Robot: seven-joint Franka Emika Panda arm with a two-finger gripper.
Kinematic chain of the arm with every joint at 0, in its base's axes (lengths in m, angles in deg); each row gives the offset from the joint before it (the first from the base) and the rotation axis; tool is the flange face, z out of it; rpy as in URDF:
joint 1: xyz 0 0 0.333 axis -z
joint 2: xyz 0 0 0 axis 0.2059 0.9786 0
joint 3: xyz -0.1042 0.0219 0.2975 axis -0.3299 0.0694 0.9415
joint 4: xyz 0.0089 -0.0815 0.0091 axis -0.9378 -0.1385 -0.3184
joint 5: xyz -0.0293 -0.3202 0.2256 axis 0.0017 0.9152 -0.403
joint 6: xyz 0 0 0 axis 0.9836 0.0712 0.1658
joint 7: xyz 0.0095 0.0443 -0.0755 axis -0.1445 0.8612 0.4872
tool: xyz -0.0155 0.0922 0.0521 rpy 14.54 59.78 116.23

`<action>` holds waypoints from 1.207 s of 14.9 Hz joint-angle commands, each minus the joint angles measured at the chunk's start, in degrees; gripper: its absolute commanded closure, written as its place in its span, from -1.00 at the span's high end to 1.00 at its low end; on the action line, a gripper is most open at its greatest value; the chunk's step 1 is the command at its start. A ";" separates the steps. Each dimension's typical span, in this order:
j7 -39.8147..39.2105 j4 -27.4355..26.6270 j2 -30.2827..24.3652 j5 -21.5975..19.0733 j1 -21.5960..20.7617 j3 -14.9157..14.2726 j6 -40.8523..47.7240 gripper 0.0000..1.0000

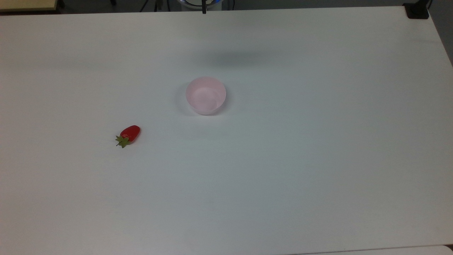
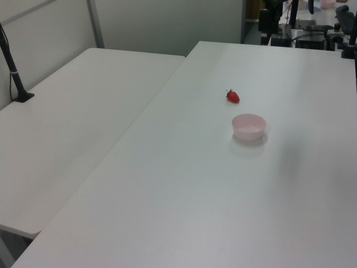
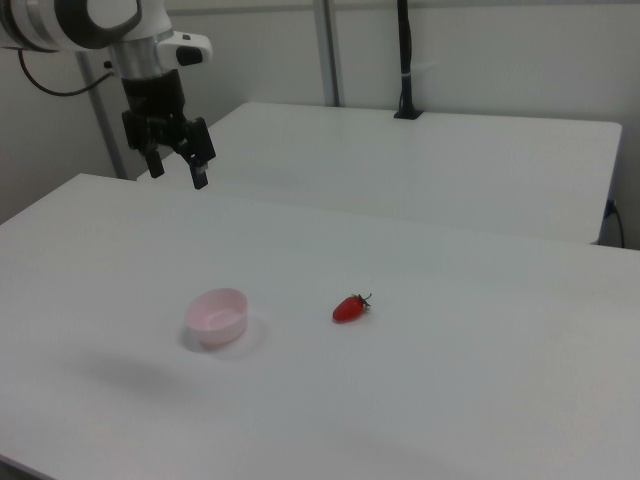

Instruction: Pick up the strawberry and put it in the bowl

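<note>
The red strawberry (image 1: 129, 134) with its green cap lies on the white table (image 1: 283, 159), to the lower left of the bowl in the top view; it also shows as the strawberry (image 2: 232, 96) and the strawberry (image 3: 349, 307). The pale pink bowl (image 1: 205, 95) stands empty near the table's middle, seen too as the bowl (image 2: 249, 127) and the bowl (image 3: 216, 316). In the right view my gripper (image 3: 178, 171) hangs high above the table, up and left of the bowl, open with nothing between its fingers.
A second white table (image 2: 72, 128) adjoins on the left view's left, with a black post (image 2: 12, 70) clamped on it. The same black post (image 3: 405, 60) rises at the right view's back. A black clamp (image 1: 417, 10) sits at the top view's upper right corner.
</note>
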 commanded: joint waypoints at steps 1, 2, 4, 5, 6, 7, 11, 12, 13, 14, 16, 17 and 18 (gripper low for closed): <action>-1.44 -0.57 -0.23 -0.76 0.91 -0.43 0.41 1.00; -1.79 -0.57 0.12 -0.76 1.35 -0.43 -0.03 1.00; -2.23 0.31 1.95 -0.67 1.88 -0.43 -1.70 1.00; -2.23 0.31 2.57 -0.50 2.49 -0.43 -2.49 1.00; -2.15 0.48 3.19 -0.49 2.84 -0.43 -3.36 1.00; -2.15 0.48 3.80 -0.49 3.02 -0.43 -3.81 1.00; -2.41 0.57 7.93 0.12 6.53 -0.43 -8.98 1.00; -2.32 0.57 8.81 0.12 7.41 -0.43 -9.78 1.00; -2.15 0.57 9.95 0.12 8.55 -0.43 -10.92 1.00; -1.80 0.57 10.92 0.12 9.43 -0.43 -13.02 1.00; -1.53 0.57 13.20 0.12 10.84 -0.43 -15.84 0.98; -0.84 0.57 14.52 0.12 11.45 -0.43 -16.64 0.90; 0.74 0.57 15.84 0.12 11.98 -0.43 -17.78 0.88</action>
